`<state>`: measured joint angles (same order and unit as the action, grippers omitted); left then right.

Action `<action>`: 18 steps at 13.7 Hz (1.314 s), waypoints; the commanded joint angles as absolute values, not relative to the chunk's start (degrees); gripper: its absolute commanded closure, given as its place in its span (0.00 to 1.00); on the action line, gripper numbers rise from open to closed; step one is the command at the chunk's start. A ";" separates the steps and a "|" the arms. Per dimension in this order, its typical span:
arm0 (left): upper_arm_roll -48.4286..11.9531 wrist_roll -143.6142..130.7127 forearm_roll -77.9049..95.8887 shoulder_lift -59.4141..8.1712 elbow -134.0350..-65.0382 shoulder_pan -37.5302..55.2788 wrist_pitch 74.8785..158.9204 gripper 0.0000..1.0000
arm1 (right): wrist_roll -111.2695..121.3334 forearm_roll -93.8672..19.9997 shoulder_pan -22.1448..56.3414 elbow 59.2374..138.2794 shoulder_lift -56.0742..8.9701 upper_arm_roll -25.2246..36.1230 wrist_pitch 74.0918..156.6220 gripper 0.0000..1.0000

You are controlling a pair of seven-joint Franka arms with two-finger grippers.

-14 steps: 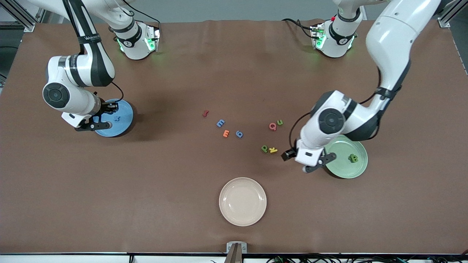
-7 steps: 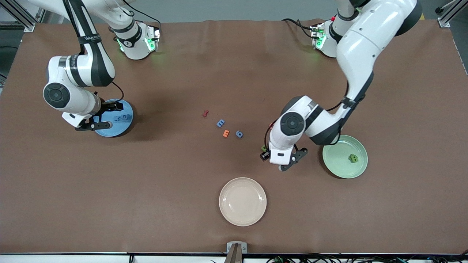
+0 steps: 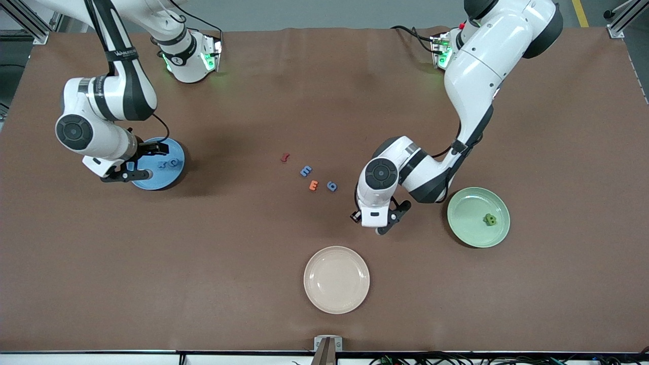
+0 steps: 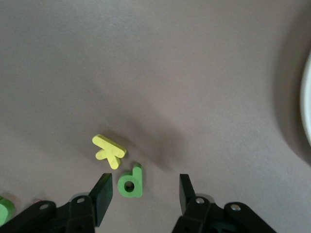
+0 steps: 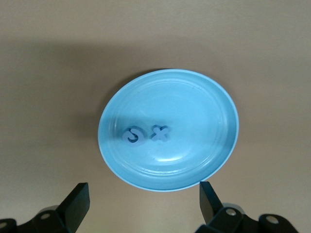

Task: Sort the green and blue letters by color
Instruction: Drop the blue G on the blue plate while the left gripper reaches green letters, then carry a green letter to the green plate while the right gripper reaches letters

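Observation:
My left gripper (image 3: pixel 379 222) hangs open low over the table between the cream and green plates. In the left wrist view its fingers (image 4: pixel 102 193) stand on either side of the green P (image 4: pixel 130 182), apart from it. Blue E (image 3: pixel 305 171) and blue 6 (image 3: pixel 331 186) lie mid-table. Green B (image 3: pixel 489 219) lies in the green plate (image 3: pixel 471 203). My right gripper (image 3: pixel 131 171) is open and empty over the blue plate's (image 3: pixel 175 175) edge. The plate (image 5: pixel 214 102) holds blue G (image 5: pixel 132 136) and blue X (image 5: pixel 160 133). A green bit (image 4: pixel 4 208) shows at the frame's edge. The N is partly out of view.
A yellow K (image 4: pixel 109 151) lies right beside the P. A red character (image 3: pixel 285 157) and an orange E (image 3: pixel 314 185) lie by the blue ones. An empty cream plate (image 3: pixel 336 304) sits nearest the front camera. A pale rim (image 4: pixel 307 107) shows in the left wrist view.
My left gripper has swung from the green plate's edge toward the table's middle, over the P and K. The blue G now shows beside the X; my right gripper shifted slightly.

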<state>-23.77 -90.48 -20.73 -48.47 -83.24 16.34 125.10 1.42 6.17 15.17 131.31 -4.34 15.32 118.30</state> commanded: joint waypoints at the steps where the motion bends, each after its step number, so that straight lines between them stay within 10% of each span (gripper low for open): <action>1: -23.55 -92.80 -19.86 -48.95 -82.44 16.70 123.49 0.39 | 1.14 7.12 13.54 130.87 -2.64 14.33 117.86 0.00; 13: -23.64 -95.54 -19.86 -50.01 -84.02 16.70 123.57 0.46 | 2.98 1.17 10.90 128.15 0.16 14.33 112.52 0.00; 18: -23.64 -95.45 -19.95 -50.10 -84.20 16.87 123.92 0.74 | 4.56 -0.62 8.35 117.71 2.11 14.33 97.06 0.00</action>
